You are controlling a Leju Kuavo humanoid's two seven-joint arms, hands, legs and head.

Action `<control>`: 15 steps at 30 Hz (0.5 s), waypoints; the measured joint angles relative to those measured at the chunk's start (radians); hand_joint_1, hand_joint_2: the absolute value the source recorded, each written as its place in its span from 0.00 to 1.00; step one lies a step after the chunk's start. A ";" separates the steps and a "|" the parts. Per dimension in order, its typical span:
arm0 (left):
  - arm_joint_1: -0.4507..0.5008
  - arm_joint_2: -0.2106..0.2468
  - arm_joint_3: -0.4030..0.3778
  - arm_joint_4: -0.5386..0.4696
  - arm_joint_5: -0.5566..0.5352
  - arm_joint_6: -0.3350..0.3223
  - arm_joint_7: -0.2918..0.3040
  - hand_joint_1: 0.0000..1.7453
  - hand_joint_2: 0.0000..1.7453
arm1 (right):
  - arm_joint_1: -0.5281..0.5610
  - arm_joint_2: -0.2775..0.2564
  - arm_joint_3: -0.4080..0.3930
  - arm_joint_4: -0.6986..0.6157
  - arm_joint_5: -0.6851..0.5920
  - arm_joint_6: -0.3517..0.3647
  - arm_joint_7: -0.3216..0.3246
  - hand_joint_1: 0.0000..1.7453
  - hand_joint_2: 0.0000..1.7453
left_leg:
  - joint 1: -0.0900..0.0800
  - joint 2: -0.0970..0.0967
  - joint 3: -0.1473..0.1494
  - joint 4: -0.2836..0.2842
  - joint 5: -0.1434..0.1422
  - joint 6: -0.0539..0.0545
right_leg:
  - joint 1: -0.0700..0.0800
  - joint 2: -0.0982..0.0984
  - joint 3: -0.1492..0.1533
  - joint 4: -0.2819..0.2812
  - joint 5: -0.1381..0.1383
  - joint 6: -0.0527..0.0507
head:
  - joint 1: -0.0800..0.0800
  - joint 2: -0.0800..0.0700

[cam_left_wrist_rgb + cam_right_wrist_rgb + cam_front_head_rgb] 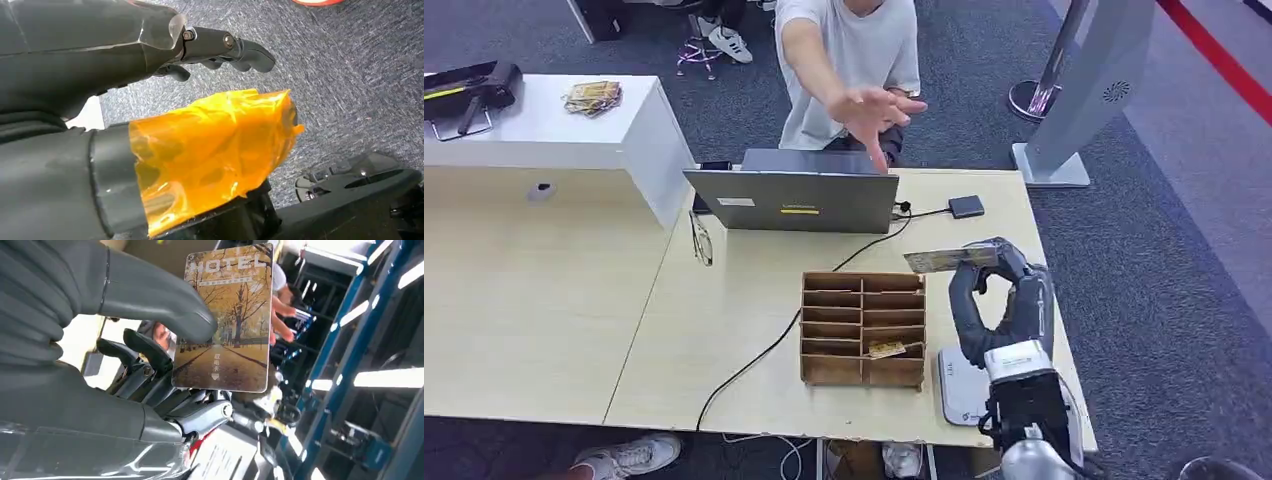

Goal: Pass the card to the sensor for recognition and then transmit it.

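The right hand (pixel 999 300) rises from the near right corner of the light wooden table (pixel 724 300), pinching a hotel key card (pixel 951 259) between its thick thumb and darker fingers; the right wrist view shows the card (pixel 229 322) printed with autumn trees and the word HOTEL, the thumb (pixel 165 297) pressed across its face. The card is held steeply tilted, raised above the table just right of the wooden slotted card rack (pixel 862 328), where another card (pixel 886 349) lies in a lower compartment. A flat grey card reader (pixel 962 385) sits on the table beneath the wrist. Beyond the rack stands an open laptop (pixel 792 198), a black cable (pixel 764 350) running past. Across the table a person's hand (pixel 876 108) reaches forward, palm open. The left hand (pixel 220 47) hangs over grey carpet, fingers loosely curled and apart, holding nothing.
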State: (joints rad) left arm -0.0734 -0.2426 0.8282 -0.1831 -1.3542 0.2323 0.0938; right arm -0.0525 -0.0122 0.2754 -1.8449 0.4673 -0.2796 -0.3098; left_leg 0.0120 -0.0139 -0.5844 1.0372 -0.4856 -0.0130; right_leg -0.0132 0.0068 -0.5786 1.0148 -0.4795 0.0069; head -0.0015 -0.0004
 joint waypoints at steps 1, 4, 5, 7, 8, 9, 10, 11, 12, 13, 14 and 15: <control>0.000 0.000 0.000 0.000 -0.001 0.000 0.000 0.00 0.00 | -0.006 0.001 0.005 0.005 0.000 0.001 0.001 1.00 1.00 | 0.000 0.000 0.000 0.000 0.000 0.000 | 0.000 0.000 0.000 0.000 0.000 0.000 | 0.000 0.000; 0.000 0.000 0.000 0.000 -0.001 -0.001 0.000 0.00 0.00 | -0.014 0.003 0.012 0.014 0.001 0.003 0.003 1.00 1.00 | 0.000 0.000 0.000 0.000 0.000 0.000 | 0.000 0.000 0.000 0.000 0.000 0.000 | 0.000 0.000; 0.000 0.000 0.000 0.000 -0.001 -0.001 0.000 0.00 0.00 | -0.018 0.003 0.017 0.019 0.001 0.004 0.008 1.00 1.00 | 0.000 0.000 0.000 0.000 0.000 0.000 | 0.000 0.000 0.000 0.000 0.000 0.000 | 0.000 0.000; 0.000 0.000 0.000 0.000 -0.006 -0.001 0.000 0.00 0.00 | -0.023 0.003 0.024 0.029 0.002 0.010 0.023 1.00 1.00 | 0.000 0.000 0.000 0.000 0.000 0.000 | 0.000 0.000 0.000 0.000 0.000 0.000 | 0.000 0.000; 0.000 0.000 0.000 0.000 -0.007 -0.001 0.000 0.00 0.00 | -0.026 0.003 0.028 0.037 0.004 0.017 0.027 1.00 1.00 | 0.000 0.000 0.000 0.000 0.000 0.000 | 0.000 0.000 0.000 0.000 0.000 0.000 | 0.000 0.000; 0.000 0.000 0.000 0.000 -0.009 -0.001 0.000 0.00 0.00 | -0.030 0.003 0.032 0.049 0.008 0.029 0.037 1.00 1.00 | 0.000 0.000 0.000 0.000 0.000 0.000 | 0.000 0.000 0.000 0.000 0.000 0.000 | 0.000 0.000; 0.000 0.000 0.000 0.000 -0.010 -0.001 0.000 0.00 0.00 | -0.034 0.003 0.038 0.063 0.012 0.041 0.042 1.00 1.00 | 0.000 0.000 0.000 0.000 0.000 0.000 | 0.000 0.000 0.000 0.000 0.000 0.000 | 0.000 0.000; 0.000 0.000 0.000 0.000 -0.011 -0.001 0.000 0.00 0.00 | -0.043 0.003 0.045 0.079 0.015 0.051 0.053 1.00 1.00 | 0.000 0.000 0.000 0.000 0.000 0.000 | 0.000 0.000 0.000 0.000 0.000 0.000 | 0.000 0.000; 0.000 0.000 0.000 0.000 -0.014 -0.002 0.000 0.00 0.00 | -0.052 0.003 0.052 0.093 0.016 0.057 0.059 1.00 1.00 | 0.000 0.000 0.000 0.000 0.000 0.000 | 0.000 0.000 0.000 0.000 0.000 0.000 | 0.000 0.000; 0.000 0.000 0.000 0.000 -0.016 -0.002 0.001 0.00 0.00 | -0.063 0.003 0.058 0.109 0.019 0.067 0.069 1.00 1.00 | 0.000 0.000 0.000 0.000 0.000 0.000 | 0.000 0.000 0.000 0.000 0.000 0.000 | 0.000 0.000; 0.000 0.000 0.000 0.000 -0.018 -0.003 0.003 0.00 0.00 | -0.074 0.005 0.067 0.125 0.025 0.077 0.081 1.00 1.00 | 0.000 0.000 0.000 0.000 0.000 0.000 | 0.000 0.000 0.000 0.000 0.000 0.000 | 0.000 0.000; 0.000 0.000 0.000 0.000 -0.021 -0.005 0.004 0.00 0.00 | -0.090 0.007 0.076 0.143 0.029 0.082 0.091 1.00 1.00 | 0.000 0.000 0.000 0.000 0.001 -0.001 | 0.000 0.000 0.000 0.000 0.000 0.000 | 0.000 0.000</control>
State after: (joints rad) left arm -0.0735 -0.2426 0.8282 -0.1831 -1.3752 0.2274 0.0977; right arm -0.1423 -0.0057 0.3510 -1.7021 0.4963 -0.1976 -0.2185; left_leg 0.0120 -0.0137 -0.5844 1.0372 -0.4850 -0.0138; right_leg -0.0131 0.0071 -0.5785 1.0151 -0.4794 0.0069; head -0.0015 -0.0004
